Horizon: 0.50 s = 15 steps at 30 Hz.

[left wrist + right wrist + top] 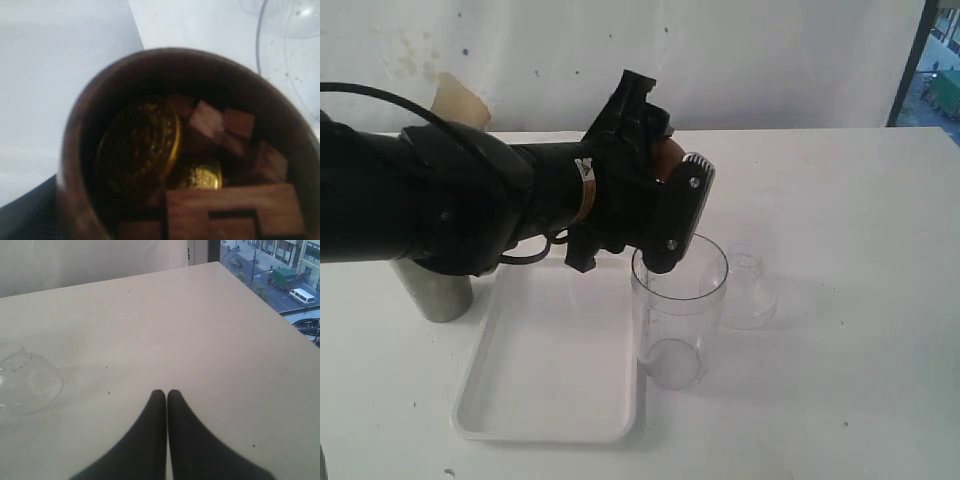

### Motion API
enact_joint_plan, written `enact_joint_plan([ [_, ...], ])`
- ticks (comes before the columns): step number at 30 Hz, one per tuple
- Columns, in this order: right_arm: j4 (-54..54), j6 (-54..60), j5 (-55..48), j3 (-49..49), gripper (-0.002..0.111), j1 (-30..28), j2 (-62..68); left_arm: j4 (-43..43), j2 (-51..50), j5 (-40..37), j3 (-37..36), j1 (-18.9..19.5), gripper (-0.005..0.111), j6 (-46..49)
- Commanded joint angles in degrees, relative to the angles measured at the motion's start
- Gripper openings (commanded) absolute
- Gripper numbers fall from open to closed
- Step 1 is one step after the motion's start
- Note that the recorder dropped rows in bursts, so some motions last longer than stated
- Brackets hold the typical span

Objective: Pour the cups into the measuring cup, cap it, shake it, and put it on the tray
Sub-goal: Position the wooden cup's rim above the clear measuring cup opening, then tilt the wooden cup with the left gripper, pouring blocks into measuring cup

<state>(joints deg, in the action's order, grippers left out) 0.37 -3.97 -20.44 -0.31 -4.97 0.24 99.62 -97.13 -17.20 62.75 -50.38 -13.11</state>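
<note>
My left gripper point(672, 168) is shut on the small copper-brown cup point(666, 152), held just above the far-left rim of the clear measuring cup point(678, 310). In the left wrist view the cup point(75, 150) fills the frame, and gold coins point(140, 145) and brown wooden blocks point(235, 210) lie inside it. The measuring cup's rim point(258, 45) shows beside it. The clear dome cap point(750, 290) stands on the table right of the measuring cup. The steel tumbler point(432, 290) stands at the left, half hidden by my arm. The white tray point(550, 370) lies left of the measuring cup. My right gripper point(166, 392) is shut and empty, with the cap point(25, 377) off to one side.
The left arm point(440, 200) spans the left half of the exterior view above the tray. A white wall point(720, 60) runs behind the table. The table's corner point(220, 265) shows in the right wrist view, with a street far below.
</note>
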Motion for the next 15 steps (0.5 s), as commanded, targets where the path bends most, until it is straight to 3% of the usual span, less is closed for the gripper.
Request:
enact_joint_plan([
  [1,0.0,0.2,0.4,0.3,0.0,-0.1,-0.2,0.3,0.4,-1.3,0.5,-1.3,0.0,0.1],
  [15,0.0,0.2,0.4,0.3,0.0,-0.1,-0.2,0.3,0.3,-4.7,0.5,-2.8,0.0,2.9],
])
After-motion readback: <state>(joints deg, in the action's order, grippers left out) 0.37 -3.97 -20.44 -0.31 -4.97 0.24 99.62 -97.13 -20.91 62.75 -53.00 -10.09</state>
